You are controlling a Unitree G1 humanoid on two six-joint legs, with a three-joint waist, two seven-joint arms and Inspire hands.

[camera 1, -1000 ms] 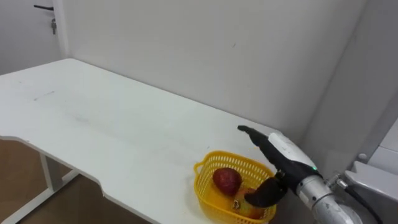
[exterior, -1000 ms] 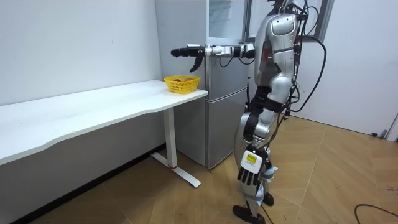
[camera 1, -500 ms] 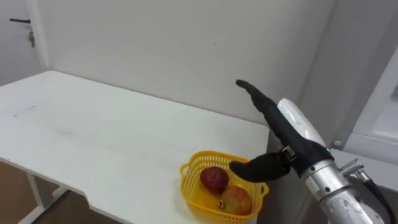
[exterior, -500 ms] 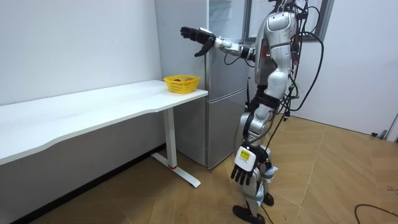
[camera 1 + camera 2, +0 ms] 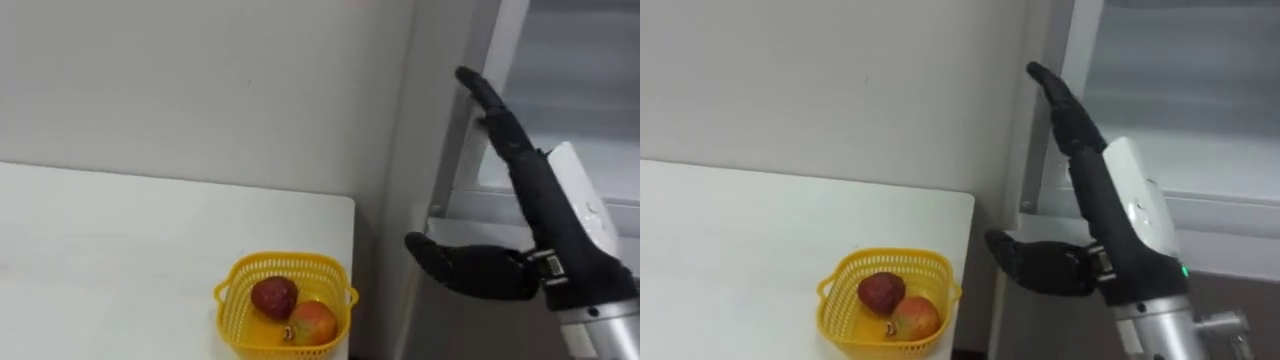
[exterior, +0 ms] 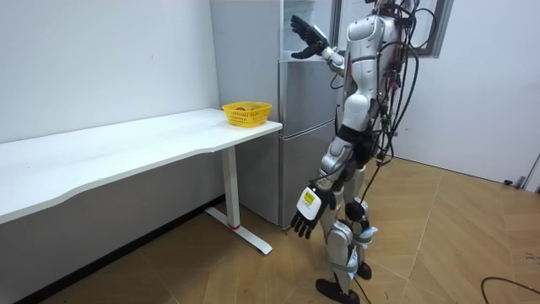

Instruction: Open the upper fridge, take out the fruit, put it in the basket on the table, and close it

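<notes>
Robot: stands just in front of the fridge (image 6: 304,160), facing it.
Right robot hand (image 5: 545,215): up at the fridge's upper compartment (image 5: 590,90), fingers straight, thumb spread, holding nothing.
Left robot hand (image 6: 305,221): hangs low before the fridge, fingers loose, empty.
Item to fetch: cannot tell it inside the fridge.
Yellow basket (image 5: 232,318): on the worktop (image 5: 120,230) beside the fridge, holding a red fruit (image 5: 273,296) and an orange fruit (image 5: 313,320).

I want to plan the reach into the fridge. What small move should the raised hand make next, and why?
Probably swing the right hand further right across the front of the upper fridge. Its fingers are straight and hold nothing, and they stand in front of the compartment's white frame, not yet inside. The left hand hangs low by the leg.
</notes>
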